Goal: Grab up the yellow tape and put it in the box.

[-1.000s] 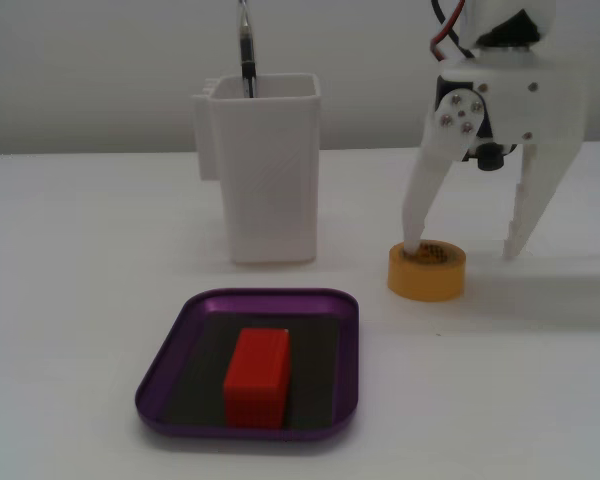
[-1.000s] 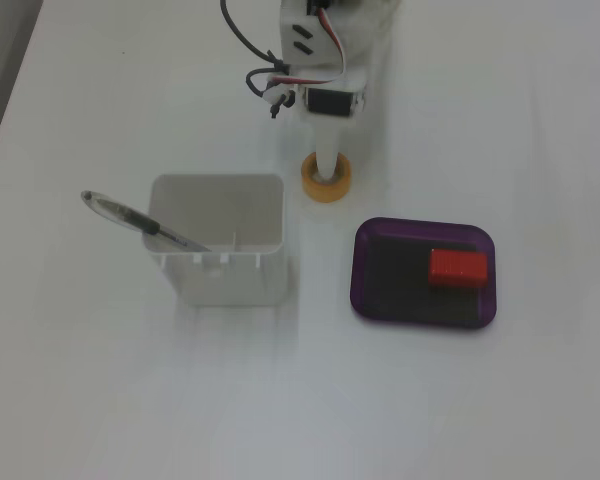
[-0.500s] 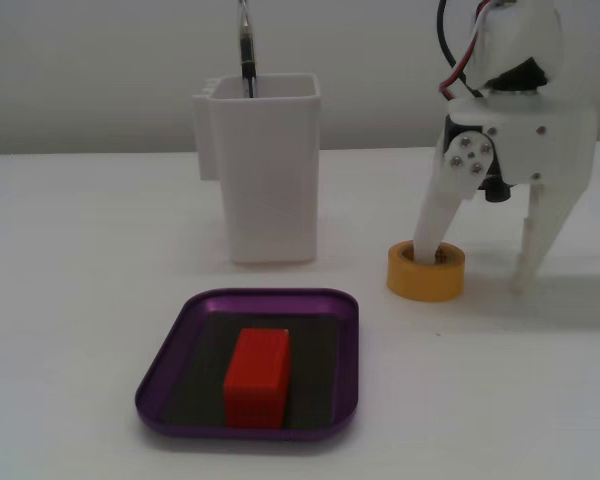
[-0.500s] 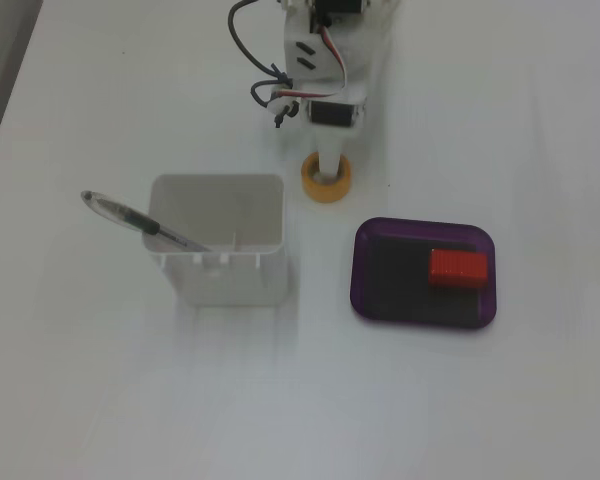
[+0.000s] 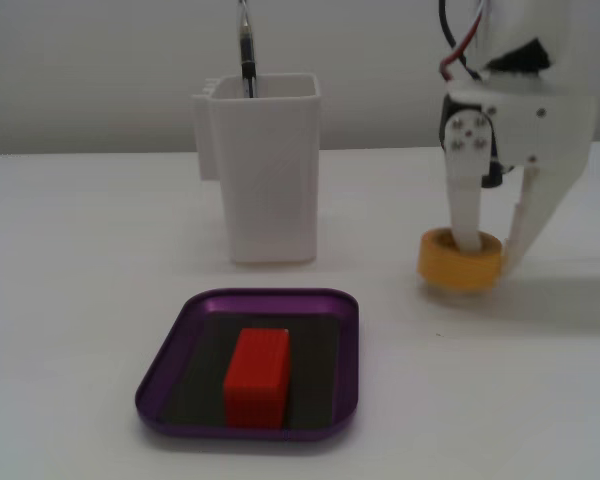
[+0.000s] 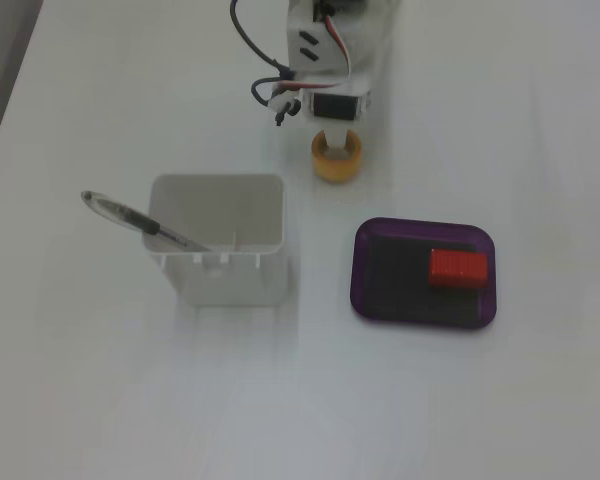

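The yellow tape (image 5: pixel 448 266) is a small ring at the right of a fixed view; in the fixed view from above (image 6: pixel 334 173) it lies just below the arm. My gripper (image 5: pixel 490 255) stands over it with one finger (image 5: pixel 466 215) down in the hollow core and the other against the outer right side, shut on the ring's wall. The tape rests on or just above the table. The gripper (image 6: pixel 338 140) is partly hidden by the wrist from above. The purple box (image 5: pixel 180 330) lies at the front, also seen from above (image 6: pixel 361 270), apart from the tape.
A red block (image 5: pixel 257 375) lies inside the box, also seen from above (image 6: pixel 458 268). A tall white container (image 5: pixel 270 180) with a pen (image 5: pixel 247 50) stands left of the tape and behind the box; from above (image 6: pixel 220 270) it is left of the box.
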Controlling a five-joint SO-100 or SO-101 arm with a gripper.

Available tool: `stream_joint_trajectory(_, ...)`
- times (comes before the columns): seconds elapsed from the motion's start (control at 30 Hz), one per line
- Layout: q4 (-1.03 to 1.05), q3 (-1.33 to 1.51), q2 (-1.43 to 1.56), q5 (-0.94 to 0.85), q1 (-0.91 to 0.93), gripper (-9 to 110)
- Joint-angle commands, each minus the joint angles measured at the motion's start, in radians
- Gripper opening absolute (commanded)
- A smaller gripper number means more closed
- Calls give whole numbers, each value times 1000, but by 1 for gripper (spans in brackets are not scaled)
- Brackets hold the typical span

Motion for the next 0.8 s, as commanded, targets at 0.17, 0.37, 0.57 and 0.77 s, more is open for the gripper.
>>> stream_joint_trajectory(0.17, 80, -6, 359, -8, -227, -1)
stream_joint_trajectory(0.37, 86, -12, 414, -9, -322, -1)
stream_joint_trajectory(0.57, 60, -38, 316, -31, -328, -1)
stream_joint_trajectory(0.77, -26, -104, 172, -44, -319, -1)
